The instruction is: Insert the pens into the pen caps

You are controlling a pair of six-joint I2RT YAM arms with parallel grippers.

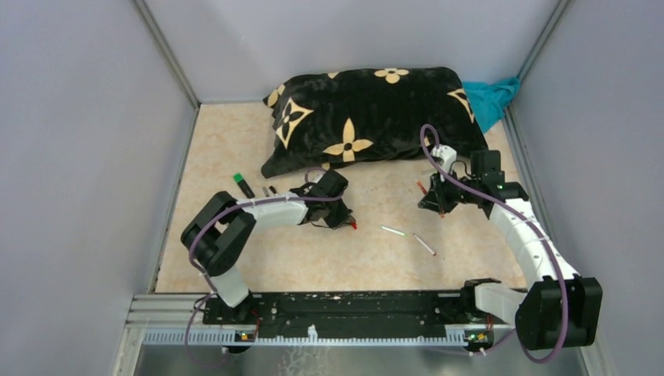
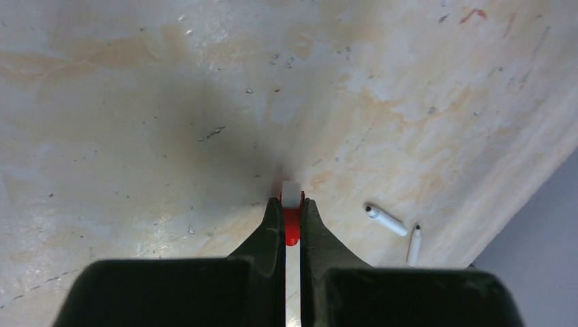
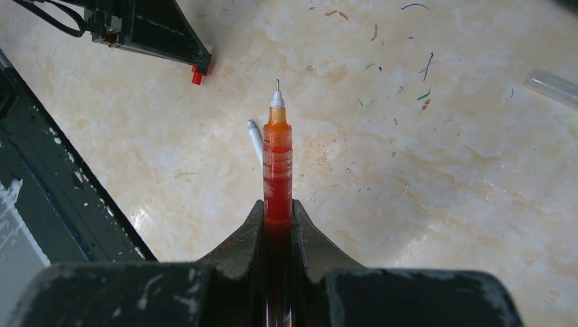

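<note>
— What is the left end effector (image 2: 292, 206) doing?
— Its jaws are pinched tight on a short red plastic pen cap (image 2: 292, 233) over the beige marbled table (image 2: 136, 136). A slim white pen (image 2: 386, 221) and a second white pen (image 2: 414, 244) lie at four o'clock from it.
— And the right end effector (image 3: 278, 210)?
— Clamped on a translucent red-orange pen (image 3: 277, 157), its fine tip pointing to twelve o'clock.

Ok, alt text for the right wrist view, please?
The right gripper is shut on an uncapped red pen, tip pointing away over a marbled beige table. A white pen lies beyond it; at upper left the left gripper holds a red cap.
</note>
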